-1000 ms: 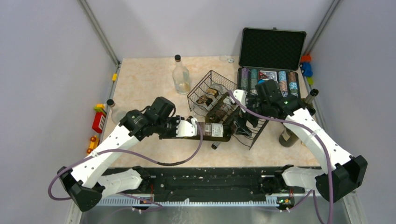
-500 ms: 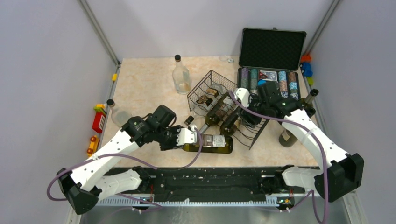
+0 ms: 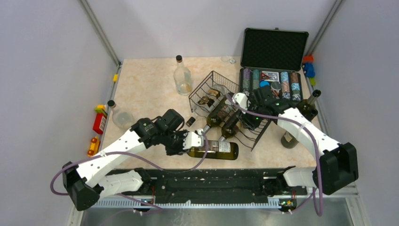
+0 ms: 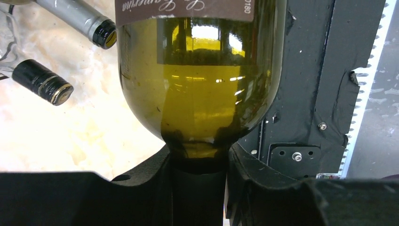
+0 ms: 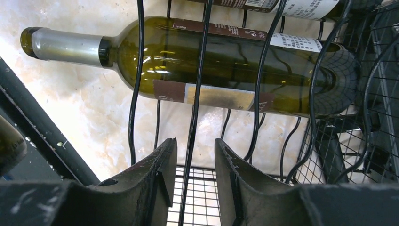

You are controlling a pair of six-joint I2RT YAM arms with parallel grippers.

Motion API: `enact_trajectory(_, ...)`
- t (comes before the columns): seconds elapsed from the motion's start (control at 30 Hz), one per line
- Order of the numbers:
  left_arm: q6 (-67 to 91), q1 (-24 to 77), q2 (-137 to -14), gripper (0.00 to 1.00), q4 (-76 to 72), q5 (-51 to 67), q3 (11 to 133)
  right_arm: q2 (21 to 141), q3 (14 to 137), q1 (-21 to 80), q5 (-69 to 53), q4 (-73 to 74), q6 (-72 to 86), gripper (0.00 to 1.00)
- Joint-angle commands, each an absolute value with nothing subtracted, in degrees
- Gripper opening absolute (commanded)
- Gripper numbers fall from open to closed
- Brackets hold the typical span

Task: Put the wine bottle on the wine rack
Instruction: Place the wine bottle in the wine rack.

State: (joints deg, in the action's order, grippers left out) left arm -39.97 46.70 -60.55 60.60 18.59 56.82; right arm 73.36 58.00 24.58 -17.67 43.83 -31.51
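The wine bottle, green glass with a dark label, lies level near the table's front edge, in front of the wine rack. My left gripper is shut on its neck. The black wire rack carries three other bottles; one fills the right wrist view behind the wires. My right gripper sits at the rack's near right side, its fingers closing around one upright rack wire.
An open black case with chips stands at the back right. A clear bottle stands behind the rack. A dark bottle stands right of it, and another clear one at the left edge. Toys lie off the left side.
My left arm has pulled the wine bottle away from the rack towards the front edge. My right gripper has gone from wide open to partly closed around a rack wire.
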Motion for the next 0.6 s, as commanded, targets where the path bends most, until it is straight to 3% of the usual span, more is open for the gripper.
enact_trajectory(0.0, -36.33, 48.03, -60.94, 0.00, 51.66, 22.46, 56.31, 74.86, 57.93, 24.18, -20.05, 40.39, -30.46, 0.34)
enact_trajectory(0.4, -22.17, 53.79, -67.35, 0.00, 42.93, 24.45, 53.18, 78.96, 61.45, 24.26, -25.79, 38.89, -28.88, 0.00)
enact_trajectory(0.57, -16.15, 54.64, -68.87, 0.00, 41.77, 25.57, 53.30, 80.16, 62.84, 24.26, -27.57, 37.72, -28.00, 0.00)
